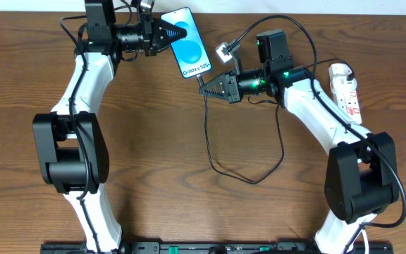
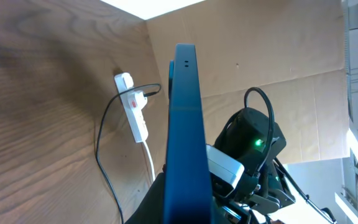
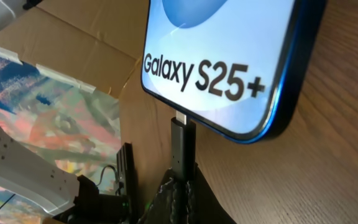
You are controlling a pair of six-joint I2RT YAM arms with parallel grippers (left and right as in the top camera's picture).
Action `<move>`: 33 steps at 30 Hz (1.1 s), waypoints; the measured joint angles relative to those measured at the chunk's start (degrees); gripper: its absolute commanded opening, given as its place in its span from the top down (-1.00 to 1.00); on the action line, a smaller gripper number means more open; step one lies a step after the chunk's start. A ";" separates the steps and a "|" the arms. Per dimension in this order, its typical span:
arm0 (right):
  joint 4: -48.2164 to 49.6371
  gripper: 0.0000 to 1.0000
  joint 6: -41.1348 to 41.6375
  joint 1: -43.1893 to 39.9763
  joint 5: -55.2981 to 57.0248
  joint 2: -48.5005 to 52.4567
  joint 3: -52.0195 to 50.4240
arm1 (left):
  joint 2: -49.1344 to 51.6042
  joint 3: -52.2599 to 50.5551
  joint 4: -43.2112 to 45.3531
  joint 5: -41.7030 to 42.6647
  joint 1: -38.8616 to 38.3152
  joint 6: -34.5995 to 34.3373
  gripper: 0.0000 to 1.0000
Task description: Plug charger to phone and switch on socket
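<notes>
Right gripper (image 1: 205,85) closed narrow on the plug tip (image 3: 182,146) of the charger (image 1: 208,134); left gripper (image 1: 180,32) clamped on the phone (image 1: 191,53) at its far end. Socket (image 1: 347,90): white strip, red switch marks, right side of table (image 1: 154,155), well apart. Phone: light blue screen up, "Galaxy S25+" text, long axis near-far, port end toward the right gripper. Plug tip in line with that axis, touching the port; seating depth cannot be told.
</notes>
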 measured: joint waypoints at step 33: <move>5.46 0.73 6.78 0.11 -0.33 0.00 -0.74 | -0.02 0.00 0.61 -0.79 0.37 0.00 0.86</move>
